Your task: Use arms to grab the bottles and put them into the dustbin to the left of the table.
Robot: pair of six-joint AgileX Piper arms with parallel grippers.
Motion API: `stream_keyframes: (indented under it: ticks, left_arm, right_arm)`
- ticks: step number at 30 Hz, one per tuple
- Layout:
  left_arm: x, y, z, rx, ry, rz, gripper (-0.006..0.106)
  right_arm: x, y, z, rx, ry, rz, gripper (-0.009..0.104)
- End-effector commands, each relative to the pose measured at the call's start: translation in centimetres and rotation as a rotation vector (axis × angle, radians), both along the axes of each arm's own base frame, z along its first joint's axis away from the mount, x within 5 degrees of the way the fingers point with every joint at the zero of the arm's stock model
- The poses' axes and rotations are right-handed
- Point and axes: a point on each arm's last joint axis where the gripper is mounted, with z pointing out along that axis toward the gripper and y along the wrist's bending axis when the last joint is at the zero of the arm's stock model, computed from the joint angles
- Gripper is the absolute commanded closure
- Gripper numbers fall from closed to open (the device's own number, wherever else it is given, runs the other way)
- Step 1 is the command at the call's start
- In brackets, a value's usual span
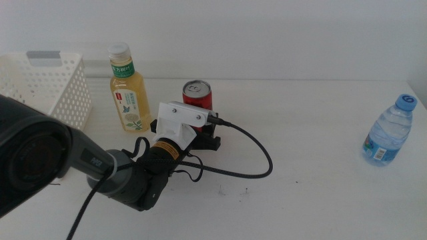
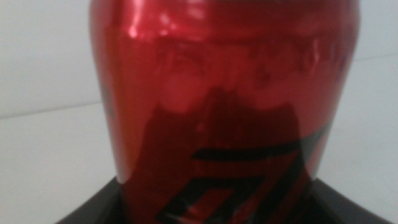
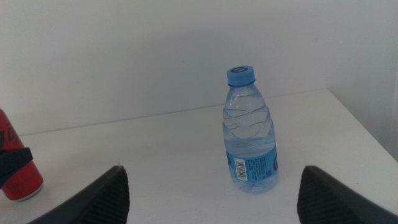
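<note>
The tabletop (image 1: 313, 200) carries both bottles upright; the dustbin (image 1: 47, 87) waits at its left end. The tea bottle (image 1: 128, 90) stands just beside the dustbin, the water bottle (image 1: 389, 131) well apart at right. The step in hand appears to be grasping the red can (image 1: 198, 95): the left hand (image 1: 200, 137) reaches its middle, jaws flanking it; whether they grip, I cannot tell. Next: close, lift, carry left. The right hand (image 3: 211, 193) waits wide, empty.
</note>
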Motion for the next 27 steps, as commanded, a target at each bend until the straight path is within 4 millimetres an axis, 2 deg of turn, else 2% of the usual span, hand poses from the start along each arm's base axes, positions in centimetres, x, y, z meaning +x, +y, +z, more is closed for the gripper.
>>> stream_keyframes:
  ticks: [1, 4, 7, 13, 17, 19, 23, 27]
  left_arm:
    - [-0.3, 0.2, 1.0, -0.05, 0.004, 0.001, 0.069]
    - [-1.6, 0.8, 3.6, -0.039, 0.031, -0.006, 0.09]
    - [-2.9, 1.1, 6.8, 0.014, 0.2, -0.036, 0.102]
    - [-4.5, 2.4, 13.8, 0.223, 0.489, -0.01, 0.102]
    - [-3.6, 3.3, 17.7, 0.312, 0.617, 0.026, 0.102]
    - [-3.0, 4.0, 18.9, 0.323, 0.669, 0.015, 0.102]
    - [-1.8, 6.6, 20.8, 0.36, 0.77, -0.005, 0.102]
    - [-1.0, 10.9, 22.8, 0.447, 0.811, -0.004, 0.102]
  right_arm:
    - [0.0, -0.1, 0.0, -0.014, -0.009, -0.008, 0.004]
    - [0.0, -0.1, 0.0, -0.014, -0.009, -0.008, 0.004]
    - [0.0, -0.1, 0.0, -0.014, -0.009, -0.008, 0.004]
    - [0.0, -0.1, 0.0, -0.014, -0.009, -0.008, 0.004]
    - [0.0, -0.1, 0.0, -0.014, -0.009, -0.008, 0.004]
    - [0.0, -0.1, 0.0, -0.014, -0.009, -0.008, 0.004]
    - [0.0, -0.1, 0.0, -0.014, -0.009, -0.008, 0.004]
    - [0.0, -0.1, 0.0, -0.014, -0.009, -0.008, 0.004]
